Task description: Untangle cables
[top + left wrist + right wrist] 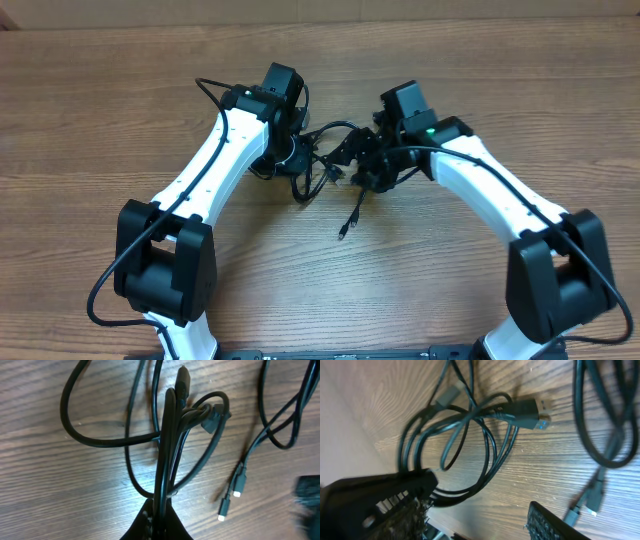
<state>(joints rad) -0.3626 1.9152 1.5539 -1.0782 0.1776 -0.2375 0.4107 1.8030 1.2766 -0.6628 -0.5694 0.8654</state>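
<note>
Left claw [157, 516] at 6 o'clock, clamped tight on a bundle of cables [170, 435] running to 12 o'clock. Right claw [482, 495] spread wide, holding nothing, loops beside its 9 o'clock finger. Tangle at middle of bench [100, 100] between both claws; loose plugs [343, 233] trailing toward 6 o'clock.

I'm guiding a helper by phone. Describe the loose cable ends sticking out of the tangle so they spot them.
In the middle of the wooden table sits a tangle of cables. Two strands leave it toward the robot's base and end in small plugs. Seen from overhead, they lie side by side on bare wood.
</note>
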